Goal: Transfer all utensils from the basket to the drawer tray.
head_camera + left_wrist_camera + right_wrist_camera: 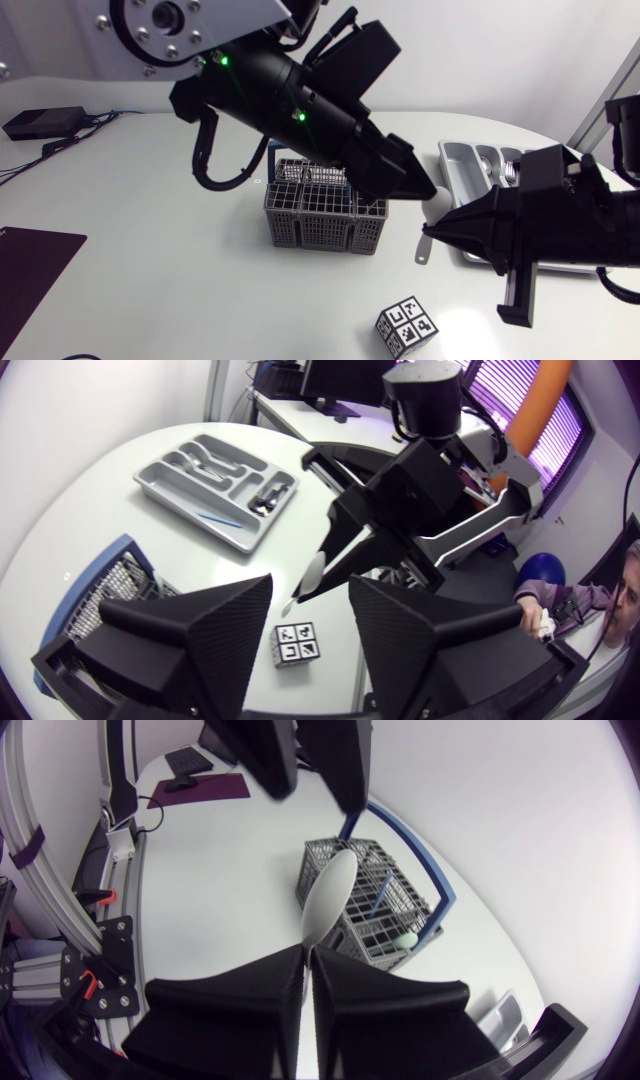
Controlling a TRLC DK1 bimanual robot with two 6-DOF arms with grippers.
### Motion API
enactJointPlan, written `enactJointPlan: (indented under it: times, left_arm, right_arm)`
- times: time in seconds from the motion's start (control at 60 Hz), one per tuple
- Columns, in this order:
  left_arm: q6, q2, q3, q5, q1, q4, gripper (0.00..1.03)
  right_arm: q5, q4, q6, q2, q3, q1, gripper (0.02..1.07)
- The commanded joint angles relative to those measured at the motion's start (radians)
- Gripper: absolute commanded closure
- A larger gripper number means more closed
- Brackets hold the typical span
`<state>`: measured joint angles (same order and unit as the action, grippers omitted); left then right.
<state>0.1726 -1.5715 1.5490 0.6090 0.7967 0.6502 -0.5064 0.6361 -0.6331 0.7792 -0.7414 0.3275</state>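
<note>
While the right gripper (441, 233) clamps the white plastic spoon (436, 207) by its handle, long axis roughly 12-to-6, the grey compartmented drawer tray (447, 165) sits near its 1 o'clock; the left gripper (416, 186) hangs released by the grey mesh basket (325, 215).

- Grey wire-mesh cutlery basket (320, 225): rear rim hidden beneath black left arm (300, 100); contents too small to tell.
- Silver-grey compartmented drawer tray (452, 160): mostly covered by right arm (570, 225).
- White plastic spoon (330, 895): handle partly hidden between the wedge fingers of right gripper (308, 955).
</note>
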Motion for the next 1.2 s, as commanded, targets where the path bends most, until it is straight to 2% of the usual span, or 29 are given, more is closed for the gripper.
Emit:
enactJointPlan:
  times: [0.0, 0.133, 0.283, 0.367, 0.467, 0.633, 0.85, 0.917, 1.1, 1.133, 1.183]
  left_arm:
    - [-0.033, 0.018, 0.003, -0.051, -0.033, -0.035, 0.31]
    - [-0.019, 0.019, -0.078, -0.230, -0.045, -0.118, 0.31]
    - [0.044, 0.030, -0.213, -0.370, -0.042, -0.224, 0.32]
    - [0.071, 0.036, -0.276, -0.420, -0.040, -0.291, 0.32]
    - [0.079, 0.034, -0.302, -0.434, -0.042, -0.323, 0.32]
    - [0.097, 0.027, -0.357, -0.471, -0.036, -0.385, 0.32]
    - [0.097, 0.013, -0.382, -0.492, -0.036, -0.429, 0.32]
    - [0.097, 0.011, -0.392, -0.502, -0.033, -0.440, 0.32]
    - [0.105, -0.002, -0.406, -0.520, -0.030, -0.471, 0.32]
    - [0.105, -0.004, -0.408, -0.525, -0.030, -0.478, 0.32]
    - [0.105, -0.012, -0.415, -0.538, -0.027, -0.498, 0.32]
  right_arm:
    - [0.008, 0.022, -0.053, 0.012, 0.047, -0.071, 1.01]
    - [0.019, 0.011, -0.154, 0.045, 0.079, -0.263, 1.01]
    - [0.117, -0.082, -0.252, 0.077, 0.140, -0.424, 1.01]
    - [0.189, -0.159, -0.295, 0.112, 0.172, -0.505, 1.01]
    - [0.249, -0.253, -0.339, 0.160, 0.195, -0.610, 1.01]
    - [0.387, -0.411, -0.418, 0.210, 0.244, -0.691, 1.01]
    - [0.474, -0.681, -0.508, 0.456, 0.255, -0.828, 1.01]
    - [0.509, -0.779, -0.531, 0.525, 0.267, -0.846, 1.01]
    - [0.574, -0.915, -0.559, 0.620, 0.312, -0.841, 1.01]
    - [0.574, -0.915, -0.560, 0.621, 0.316, -0.840, 1.00]
    - [0.575, -0.923, -0.570, 0.621, 0.332, -0.831, 0.87]
